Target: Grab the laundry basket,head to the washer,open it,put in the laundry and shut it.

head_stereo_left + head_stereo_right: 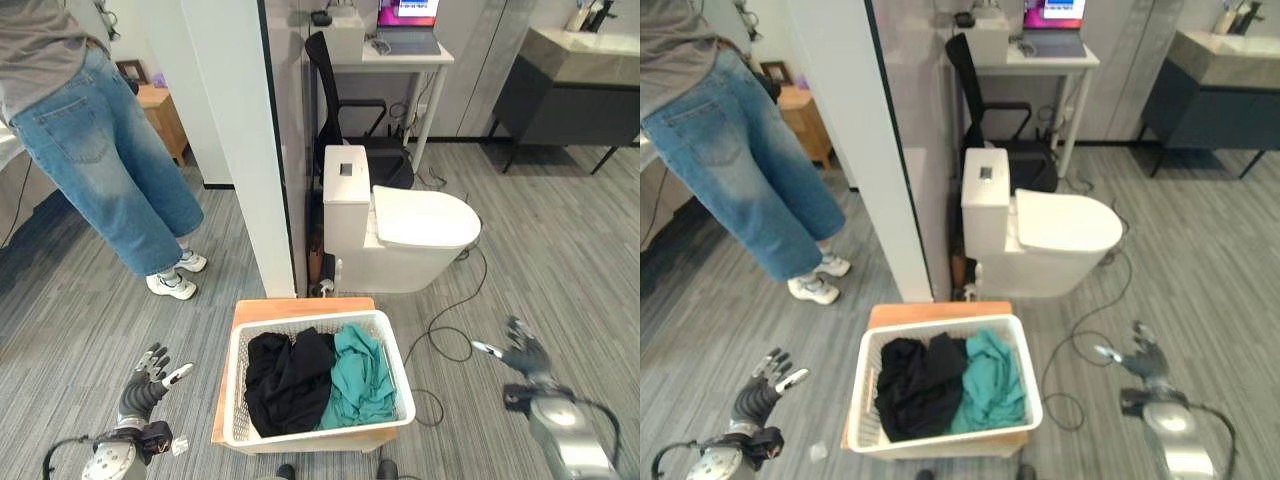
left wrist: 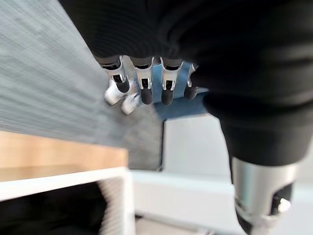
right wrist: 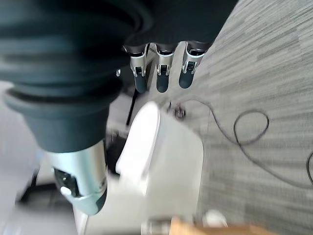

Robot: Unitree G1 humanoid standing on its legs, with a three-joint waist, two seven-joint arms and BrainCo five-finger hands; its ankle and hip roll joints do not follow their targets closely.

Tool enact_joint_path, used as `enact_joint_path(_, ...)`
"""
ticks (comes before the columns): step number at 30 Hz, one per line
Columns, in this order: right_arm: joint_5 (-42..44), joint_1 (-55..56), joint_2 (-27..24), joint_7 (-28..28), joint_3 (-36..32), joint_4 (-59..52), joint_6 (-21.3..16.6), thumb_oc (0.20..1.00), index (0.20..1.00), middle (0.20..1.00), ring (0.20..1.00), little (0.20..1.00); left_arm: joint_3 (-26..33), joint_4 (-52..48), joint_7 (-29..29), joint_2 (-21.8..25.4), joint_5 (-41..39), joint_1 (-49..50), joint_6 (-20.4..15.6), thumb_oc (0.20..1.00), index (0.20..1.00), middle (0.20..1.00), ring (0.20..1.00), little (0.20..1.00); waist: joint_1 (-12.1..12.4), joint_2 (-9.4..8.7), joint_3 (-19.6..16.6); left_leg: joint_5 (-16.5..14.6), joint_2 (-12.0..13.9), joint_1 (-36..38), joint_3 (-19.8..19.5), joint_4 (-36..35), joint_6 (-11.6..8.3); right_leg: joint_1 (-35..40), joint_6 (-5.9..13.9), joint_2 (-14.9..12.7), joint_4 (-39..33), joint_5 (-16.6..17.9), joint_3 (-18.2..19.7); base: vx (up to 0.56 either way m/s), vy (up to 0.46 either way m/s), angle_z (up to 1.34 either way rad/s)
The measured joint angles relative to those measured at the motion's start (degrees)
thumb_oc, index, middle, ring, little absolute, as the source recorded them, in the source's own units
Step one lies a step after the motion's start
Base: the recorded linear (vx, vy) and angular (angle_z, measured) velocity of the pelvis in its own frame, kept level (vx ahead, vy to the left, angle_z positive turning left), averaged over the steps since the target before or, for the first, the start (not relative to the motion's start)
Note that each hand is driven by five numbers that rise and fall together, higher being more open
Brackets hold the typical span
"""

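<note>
Basket: the white laundry basket (image 1: pixel 398 365) sits on a low wooden table (image 1: pixel 300 310) on the grey floor (image 1: pixel 560 250), right in front of the robot and between its two hands.

Clothes: a black cloth (image 1: pixel 285 380) fills the left part of the basket, and a green cloth (image 1: pixel 360 378) lies in the right part. The two cloths touch in the middle.

Left hand: the left hand (image 1: pixel 148 383) hangs in the air to the left of the basket, apart from it. Its fingers (image 2: pixel 142 81) are loose and spread, and it is holding nothing. In the left wrist view the white basket rim and the wooden table show near the hand.

Right hand: the right hand (image 1: pixel 522 352) hangs in the air to the right of the basket, well apart from it. Its fingers (image 3: pixel 163 73) are also loose and spread, with nothing in them.

Toilet: a white toilet (image 1: pixel 400 232) with its lid down stands just behind the basket, next to a white wall panel (image 1: pixel 245 130).

Person: a person in blue jeans (image 1: pixel 100 165) and white shoes (image 1: pixel 172 285) stands at the far left, well apart from the basket.

Desk: a white desk (image 1: pixel 400 55) with an open laptop (image 1: pixel 408 25) stands at the back, and a black chair (image 1: pixel 345 95) is in front of it.

Cable: a black cable (image 1: pixel 455 310) runs over the floor between the toilet and the right hand.
</note>
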Motion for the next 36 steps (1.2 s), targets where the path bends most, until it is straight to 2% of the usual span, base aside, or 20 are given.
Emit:
enact_joint_path(2,0.0,-2.1,-0.2,0.3,0.7,0.1,0.2,1.0,1.0,1.0,1.0,1.0,-1.3,0.0,0.1,1.1,-1.6,-1.1,0.4,1.0,1.0,1.0,1.0,1.0,0.1,0.24,0.9,0.7,0.0,-0.8,-0.3,0.1,0.1,-0.6,-0.32,0.1,-0.1,0.5,-0.1,-0.16,0.006,0.06)
enact_joint_path(3,0.0,-4.8,-0.6,0.0,2.7,0.7,0.5,1.0,1.0,1.0,1.0,1.0,-3.7,0.5,0.3,3.4,-3.5,-3.0,0.8,1.0,1.0,1.0,1.0,1.0,0.1,0.31,2.2,1.1,0.1,-1.5,-0.8,0.3,0.01,-1.3,-0.58,0.5,-0.1,0.9,-0.2,-0.13,0.005,0.11)
enact_joint_path(5,0.0,-7.5,-0.5,0.0,5.0,1.2,0.6,1.0,1.0,1.0,1.0,1.0,-6.4,1.1,0.1,6.2,-4.1,-6.0,1.7,1.0,1.0,1.0,1.0,1.0,0.2,0.14,2.5,1.7,0.3,-3.7,-1.1,0.3,-0.25,-3.4,-0.7,0.6,0.1,1.2,-0.3,-0.15,0.001,0.11)
enact_joint_path(6,0.0,-9.8,-0.5,-0.1,6.6,1.2,0.8,1.0,1.0,1.0,1.0,1.0,-7.4,2.2,0.3,7.1,-5.9,-9.9,2.0,1.0,1.0,1.0,1.0,1.0,0.2,0.06,3.7,3.0,0.4,-6.1,-1.2,0.8,-0.53,-5.6,-1.02,0.9,0.2,2.6,-0.3,-0.15,0.002,0.09)
enact_joint_path(9,0.0,-13.0,-0.7,-0.2,8.4,1.3,1.6,1.0,1.0,1.0,1.0,1.0,-11.0,3.0,0.1,9.3,-8.2,-14.6,2.9,1.0,1.0,1.0,1.0,1.0,0.0,0.69,7.0,3.8,0.4,-7.0,-1.2,0.8,-0.64,-6.5,-1.34,1.0,0.4,3.9,-0.4,-0.11,0.002,0.01)
enact_joint_path(10,0.0,-13.6,-1.0,-0.5,10.0,1.3,1.7,1.0,1.0,1.0,1.0,1.0,-15.4,2.8,0.2,12.4,-11.5,-15.9,2.9,1.0,1.0,1.0,1.0,1.0,-0.2,0.87,7.1,3.8,0.4,-7.3,-1.2,0.9,-0.65,-6.8,-1.49,0.9,0.4,4.0,-0.4,-0.09,0.011,-0.03)
enact_joint_path(11,0.1,-15.7,-1.1,-0.5,12.4,1.2,1.7,1.0,1.0,1.0,1.0,1.0,-22.0,1.0,-1.3,19.7,-14.3,-17.7,3.7,1.0,1.0,1.0,1.0,1.0,-0.7,0.85,8.5,3.9,0.5,-8.1,-1.2,0.9,-0.83,-7.7,-1.41,0.9,0.4,3.9,-0.4,-0.08,0.012,-0.03)
enact_joint_path(16,0.7,-15.5,-1.1,-2.0,15.4,0.9,1.7,1.0,1.0,1.0,1.0,1.0,-24.9,-1.3,-1.5,25.8,-24.6,-19.2,4.1,1.0,1.0,1.0,1.0,1.0,-1.8,1.53,11.5,4.4,0.5,-8.9,-1.0,0.4,-1.04,-8.7,-1.38,0.9,0.4,4.0,-0.2,-0.06,0.01,-0.02)
enact_joint_path(18,1.7,-15.4,-1.1,-2.5,16.1,0.8,1.7,1.0,1.0,1.0,1.0,1.0,-26.2,-2.1,-1.6,27.2,-25.9,-19.4,4.2,1.0,1.0,1.0,1.0,1.0,-1.9,1.47,11.9,4.4,0.5,-9.3,-0.9,0.4,-1.05,-9.2,-1.39,0.9,0.4,4.0,-0.1,-0.01,0.004,-0.02)
enact_joint_path(21,2.5,-14.2,-1.2,-2.9,16.2,-1.7,1.5,1.0,1.0,1.0,1.0,1.0,-26.3,-1.7,-0.3,26.3,-25.8,-20.4,4.1,1.0,1.0,1.0,1.0,1.0,-2.4,1.01,12.6,4.5,0.4,-10.5,-0.9,0.4,-1.11,-10.4,-1.39,1.0,0.4,4.2,-0.2,-0.05,0.013,0.01)
enact_joint_path(24,2.5,-13.6,-1.4,-3.7,16.2,-3.3,1.1,1.0,1.0,1.0,1.0,1.0,-26.3,0.2,1.8,21.8,-25.7,-22.3,4.0,1.0,1.0,1.0,1.0,1.0,-2.6,0.87,13.8,4.6,0.3,-10.7,-1.0,0.4,-1.12,-10.5,-1.37,0.9,0.4,4.2,-0.2,-0.03,0.004,0.02)
enact_joint_path(28,2.4,-13.5,-1.3,-4.4,16.1,-4.0,1.0,1.0,1.0,1.0,1.0,1.0,-25.3,1.0,3.6,19.2,-24.8,-22.4,3.4,1.0,1.0,1.0,1.0,1.0,-2.6,0.74,14.4,4.6,0.3,-12.1,-1.0,0.5,-1.13,-12.0,-1.42,0.9,0.4,4.4,-0.2,-0.03,-0.001,0.01)
enact_joint_path(29,2.3,-13.3,-1.2,-5.2,15.6,-5.9,0.9,1.0,1.0,1.0,1.0,1.0,-24.2,3.5,4.8,14.8,-24.2,-23.3,2.7,1.0,1.0,1.0,1.0,1.0,-2.7,1.0,14.7,4.6,0.3,-12.7,-1.0,0.5,-1.13,-12.4,-1.46,0.8,0.4,4.6,-0.2,0.0,0.0,0.0)
enact_joint_path(32,2.2,-13.5,-0.5,-5.5,15.1,-6.0,0.6,1.0,1.0,1.0,1.0,1.0,-23.7,6.9,5.6,11.2,-21.5,-25.0,2.7,1.0,1.0,1.0,1.0,1.0,-2.8,0.95,15.1,4.6,0.3,-12.6,-1.0,0.4,-1.13,-12.5,-1.49,0.9,0.4,4.7,-0.2,0.0,0.0,0.0)
enact_joint_path(34,2.2,-13.6,-0.2,-6.0,14.8,-6.0,0.5,1.0,1.0,1.0,1.0,1.0,-23.5,7.2,6.1,10.4,-19.5,-25.3,2.8,1.0,1.0,1.0,1.0,1.0,-2.9,0.93,15.2,4.5,0.4,-12.7,-1.0,0.4,-1.14,-12.5,-1.51,1.0,0.4,4.6,-0.2,0.0,0.0,0.0)
enact_joint_path(36,1.0,-13.4,0.3,-6.4,14.0,-6.0,0.5,1.0,1.0,1.0,1.0,1.0,-21.9,10.1,6.9,6.5,-16.9,-27.1,2.5,1.0,1.0,1.0,1.0,1.0,-2.9,1.13,15.3,4.5,0.3,-12.9,-1.0,0.4,-1.07,-12.7,-1.5,0.8,0.4,4.6,-0.2,-0.03,-0.016,0.01)
